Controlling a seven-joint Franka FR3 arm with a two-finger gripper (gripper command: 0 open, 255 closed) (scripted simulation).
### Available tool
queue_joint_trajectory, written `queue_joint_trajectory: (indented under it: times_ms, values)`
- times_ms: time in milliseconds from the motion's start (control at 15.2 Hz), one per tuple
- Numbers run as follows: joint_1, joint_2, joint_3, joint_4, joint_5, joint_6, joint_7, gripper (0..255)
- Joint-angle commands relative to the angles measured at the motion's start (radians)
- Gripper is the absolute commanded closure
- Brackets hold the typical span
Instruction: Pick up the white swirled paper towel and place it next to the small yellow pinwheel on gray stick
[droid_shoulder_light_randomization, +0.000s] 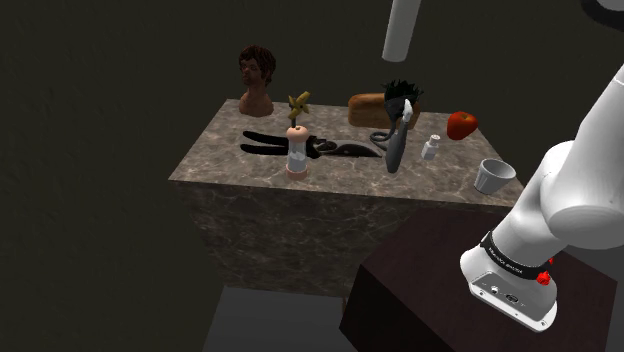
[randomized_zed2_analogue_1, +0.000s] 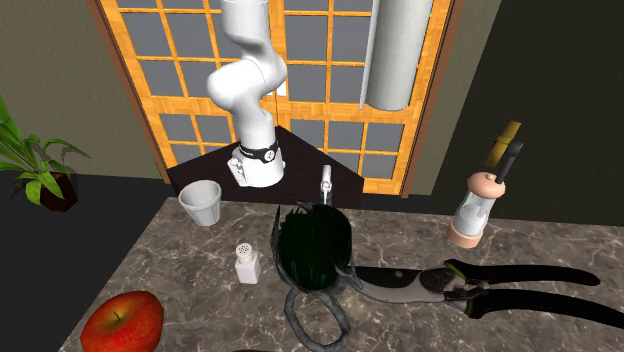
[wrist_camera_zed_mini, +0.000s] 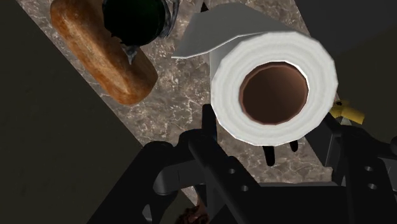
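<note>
Gripper (wrist_camera_zed_mini: 270, 124) is clamped on the white paper towel roll w/ brown cardboard core (wrist_camera_zed_mini: 226, 89). In the wrist view I see both black fingers (wrist_camera_zed_mini: 207, 127) pressed to the roll's sides, and a loose sheet flap sticks off its far side.

The roll (droid_shoulder_light_randomization: 404, 28) is up in the air, clear of the grey-brown marble table (droid_shoulder_light_randomization: 220, 150). In the shoulder view it hangs over the table's far edge, approx above the brown bread loaf (droid_shoulder_light_randomization: 368, 108) and the black spiky plant-like thing (droid_shoulder_light_randomization: 400, 100). In the second ext. view the roll (randomized_zed2_analogue_1: 398, 55) sits upright, high above the table (randomized_zed2_analogue_1: 180, 260).

The small yellow pinwheel on its stick (droid_shoulder_light_randomization: 299, 103) is well apart from the roll, towards the shoulder view's left. It stands right by a pink-and-clear grinder-shaped thing (droid_shoulder_light_randomization: 297, 152); can't tell if they touch. The long black pruning shears (droid_shoulder_light_randomization: 265, 142) lie beside them.

Also on the table:
- red apple (droid_shoulder_light_randomization: 461, 124)
- white cup (droid_shoulder_light_randomization: 494, 176)
- small white shaker (droid_shoulder_light_randomization: 430, 148)
- dark-haired bust (droid_shoulder_light_randomization: 257, 78)
</note>
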Motion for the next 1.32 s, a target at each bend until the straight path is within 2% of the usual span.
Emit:
queue_joint_trajectory:
  times_ms: [0,66,528,1254]
  values:
    - [0.027,0.028,0.021,0.030,0.008,-0.004,0.053,255]
    - [0.043,0.064,0.035,0.081,0.018,-0.021,0.089,255]
    - [0.074,-0.064,0.052,-0.204,-0.024,0.141,0.117,255]
    - [0.087,-0.173,0.066,-0.497,-0.052,0.328,0.145,255]
